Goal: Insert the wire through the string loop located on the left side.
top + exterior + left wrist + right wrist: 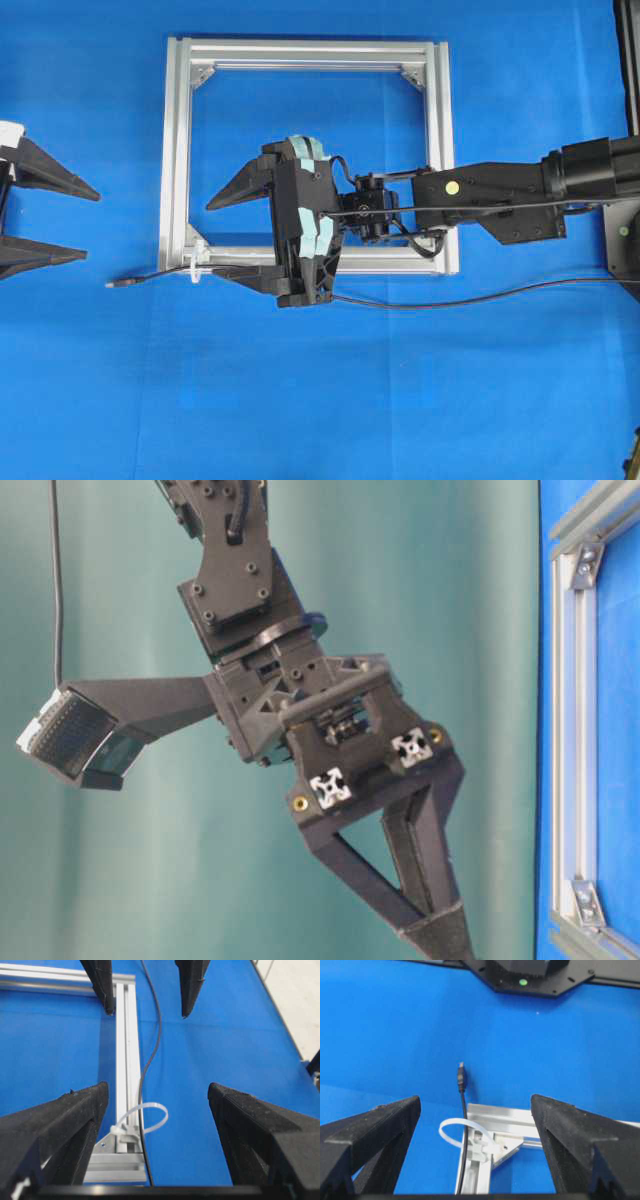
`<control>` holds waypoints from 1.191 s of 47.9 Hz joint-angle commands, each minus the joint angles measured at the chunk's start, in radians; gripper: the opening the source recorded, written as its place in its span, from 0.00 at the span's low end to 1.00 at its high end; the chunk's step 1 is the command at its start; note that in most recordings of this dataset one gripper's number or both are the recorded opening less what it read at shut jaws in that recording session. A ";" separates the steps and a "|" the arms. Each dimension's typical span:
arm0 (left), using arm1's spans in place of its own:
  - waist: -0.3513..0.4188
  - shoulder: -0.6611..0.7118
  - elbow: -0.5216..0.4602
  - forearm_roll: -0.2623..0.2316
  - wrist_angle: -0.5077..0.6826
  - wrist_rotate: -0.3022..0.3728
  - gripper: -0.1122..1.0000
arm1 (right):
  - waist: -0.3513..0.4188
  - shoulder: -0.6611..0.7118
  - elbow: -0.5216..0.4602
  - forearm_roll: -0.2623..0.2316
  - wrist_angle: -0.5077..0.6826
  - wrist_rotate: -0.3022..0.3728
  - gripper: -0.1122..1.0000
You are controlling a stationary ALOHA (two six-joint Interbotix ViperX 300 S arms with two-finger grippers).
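The wire [450,300] lies on the blue table along the frame's near rail. It runs through the whitish string loop [195,268] at the frame's lower left corner. Its plug [115,284] rests just left of the loop. The right wrist view shows the plug [462,1079] beyond the loop [451,1121]. The left wrist view shows the wire [155,1035] inside the loop [153,1105]. My right gripper [212,238] reaches across the frame and hangs open over that corner, holding nothing. My left gripper [90,225] stands open at the far left, facing the loop.
The square silver aluminium frame [176,150] lies flat on the blue table. A black base plate with a green light [520,980] sits beyond the plug. The table's edge [285,1010] runs along the right of the left wrist view.
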 commanded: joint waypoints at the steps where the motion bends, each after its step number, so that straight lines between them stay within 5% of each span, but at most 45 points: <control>1: 0.003 0.008 -0.020 0.003 -0.005 0.000 0.77 | 0.000 -0.038 -0.008 0.000 -0.006 -0.002 0.95; 57: 0.003 0.003 -0.021 0.003 0.026 -0.002 0.77 | 0.000 -0.037 0.000 0.000 -0.014 -0.002 0.95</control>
